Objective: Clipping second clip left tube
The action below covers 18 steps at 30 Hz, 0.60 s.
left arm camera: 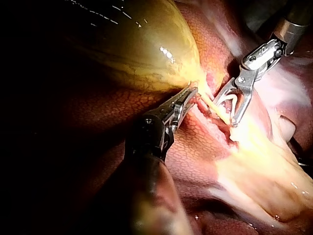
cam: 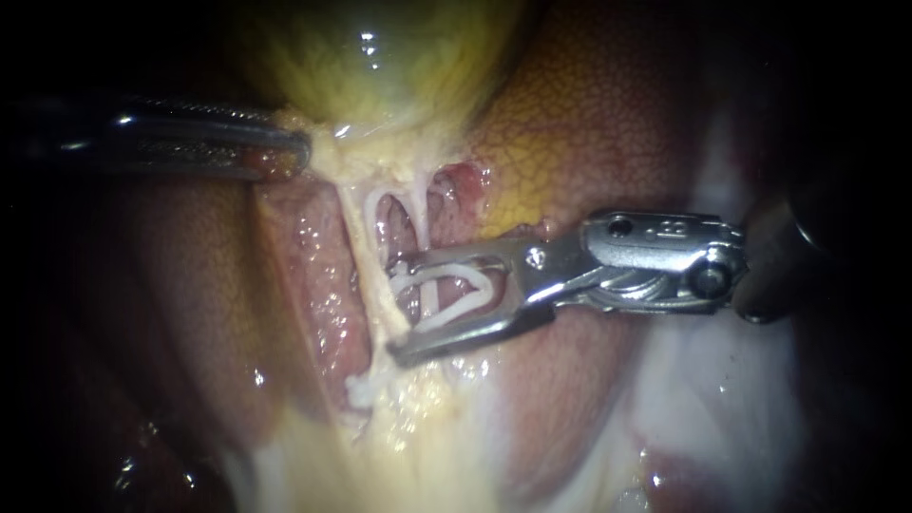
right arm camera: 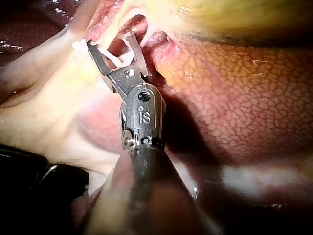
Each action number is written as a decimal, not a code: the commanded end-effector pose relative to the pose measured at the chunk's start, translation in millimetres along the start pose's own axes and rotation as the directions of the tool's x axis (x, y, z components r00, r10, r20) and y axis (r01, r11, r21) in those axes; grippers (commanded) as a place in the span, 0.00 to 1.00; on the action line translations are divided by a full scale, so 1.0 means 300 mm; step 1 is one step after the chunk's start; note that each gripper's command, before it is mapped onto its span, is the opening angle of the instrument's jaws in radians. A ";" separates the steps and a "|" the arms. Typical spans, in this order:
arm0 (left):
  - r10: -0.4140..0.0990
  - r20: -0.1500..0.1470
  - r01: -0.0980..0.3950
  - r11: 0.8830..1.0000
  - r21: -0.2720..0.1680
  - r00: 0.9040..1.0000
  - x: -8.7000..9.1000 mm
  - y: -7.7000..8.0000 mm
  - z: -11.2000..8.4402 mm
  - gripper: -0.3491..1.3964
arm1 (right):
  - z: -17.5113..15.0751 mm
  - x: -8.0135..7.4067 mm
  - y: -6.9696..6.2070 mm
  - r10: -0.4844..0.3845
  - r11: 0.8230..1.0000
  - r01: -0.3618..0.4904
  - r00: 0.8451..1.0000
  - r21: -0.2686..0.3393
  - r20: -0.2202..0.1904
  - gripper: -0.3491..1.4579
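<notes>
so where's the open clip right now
The open clip sits mid endoscope view, inside the right instrument, against the left tube, above the closed clip.

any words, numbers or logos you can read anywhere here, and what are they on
Small stamped mark on the metal head of the right instrument, behind its jaws: not clear enough to quote.
Left instrument: no text shows.
Clip, gallbladder, liver: none.
</notes>
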 end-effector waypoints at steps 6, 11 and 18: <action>0.000 0.000 0.000 1.000 -0.001 1.000 0.0002 0.0000 0.0002 0.00 | 0.005 0.0017 -0.0018 -0.016 0.994 0.024 0.997 0.104 -0.075 0.46; 0.000 0.000 0.000 1.000 -0.001 1.000 0.0003 0.0001 0.0003 0.00 | 0.007 0.0023 -0.0042 -0.028 0.979 0.052 0.992 0.197 -0.123 0.44; 0.000 0.000 0.000 1.000 -0.001 1.000 0.0003 0.0001 0.0003 0.00 | 0.009 0.0038 -0.0092 -0.029 0.954 0.071 0.989 0.291 -0.145 0.42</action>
